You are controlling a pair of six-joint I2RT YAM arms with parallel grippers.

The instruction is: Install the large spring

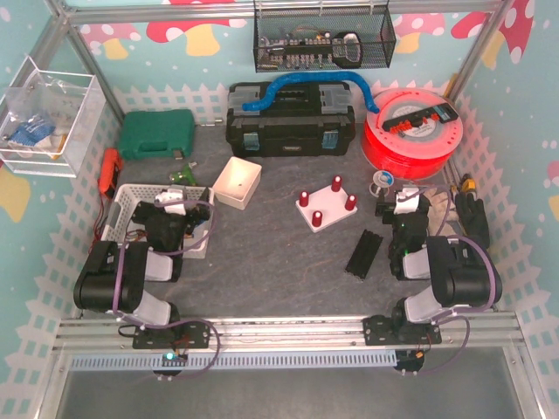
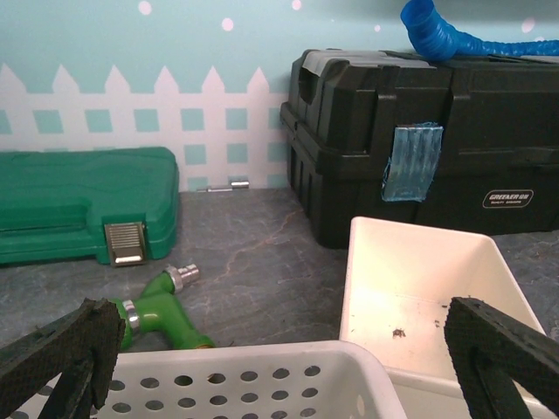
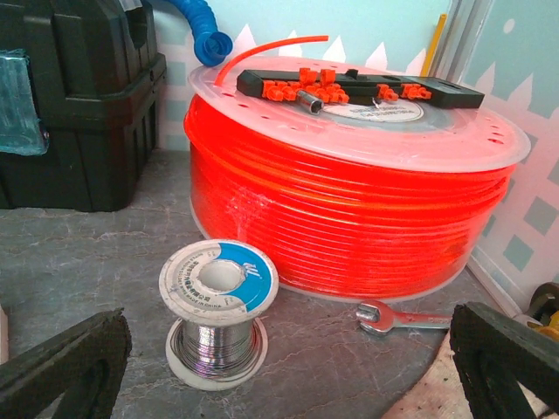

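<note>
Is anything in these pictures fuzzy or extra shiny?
Top external view: even light, soft shadows, small things grainy. Left wrist view: the black plastic toolbox is sharp, but the black fingers of the left hand look slightly soft at the bottom corners. Right wrist view: the big orange tubing reel has bright glints, and the small silver wire spool is crisp.

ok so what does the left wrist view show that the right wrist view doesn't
Only the left wrist shows the green case, green hose fitting, white tray and perforated white basket. Only the right wrist shows the orange tubing reel, small wire spool and wrench. Both show the black toolbox, the blue hose and the grey tabletop.
</note>
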